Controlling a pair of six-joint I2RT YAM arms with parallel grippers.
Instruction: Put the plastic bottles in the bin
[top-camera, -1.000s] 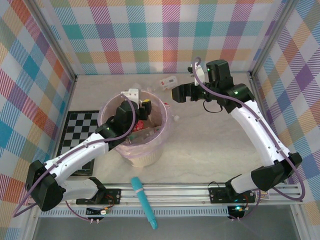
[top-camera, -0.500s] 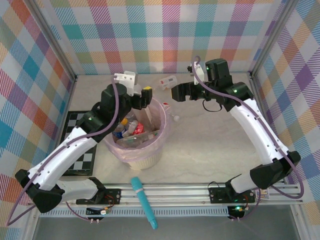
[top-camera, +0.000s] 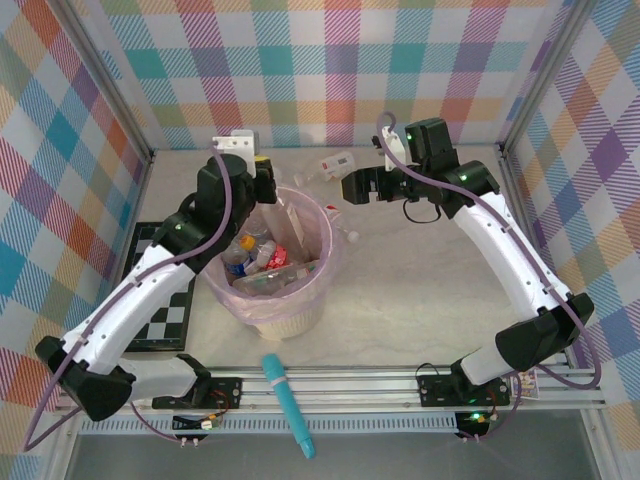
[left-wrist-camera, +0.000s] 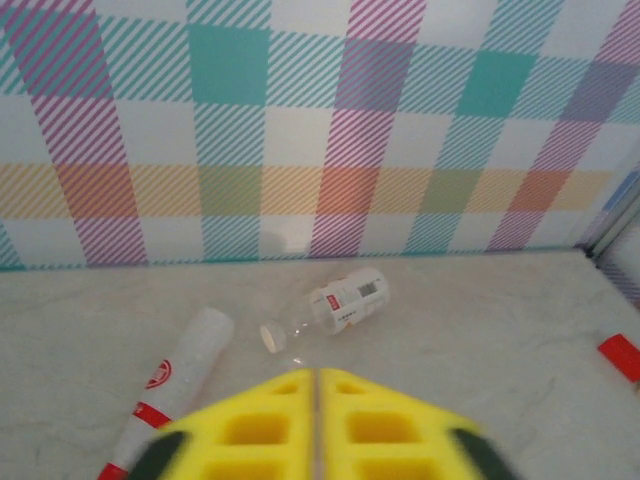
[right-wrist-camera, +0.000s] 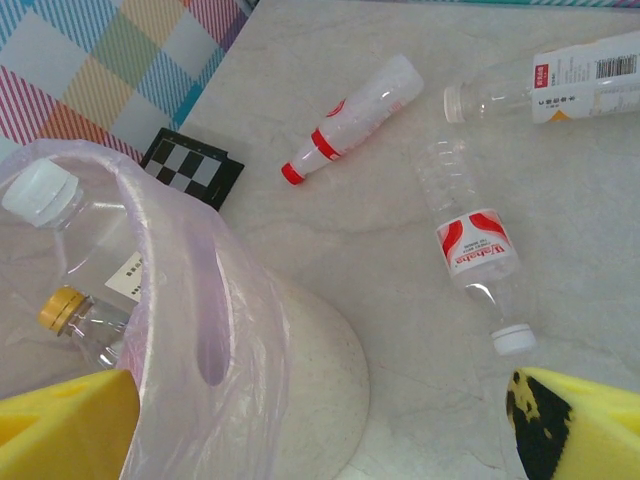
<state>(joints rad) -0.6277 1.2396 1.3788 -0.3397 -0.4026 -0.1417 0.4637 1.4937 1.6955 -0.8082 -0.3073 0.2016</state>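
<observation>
Right wrist view carries the relation that matters. The right end effector (right-wrist-camera: 320, 405) hangs spread wide with nothing between its 2 yellow fingers. A red-white labelled bottle (right-wrist-camera: 476, 250) lies on the tabletop (right-wrist-camera: 330, 260) just ahead, toward the right-hand finger. Its long axis runs away from the camera, white cap nearest. Farther off lie 2 more: a red-capped bottle (right-wrist-camera: 350, 118) and a barcode-labelled bottle (right-wrist-camera: 545, 80). The bin (right-wrist-camera: 320, 370) stands just left, with bottles inside.

In the top external view the left end effector (top-camera: 266, 180) sits over the bin's far rim, and the left wrist view has its fingers pressed together, empty. So the right arm looks nearer and readier. From above, the nearest bottle is a faint clear shape beside the bin – the right wrist view gives its cap direction.
</observation>
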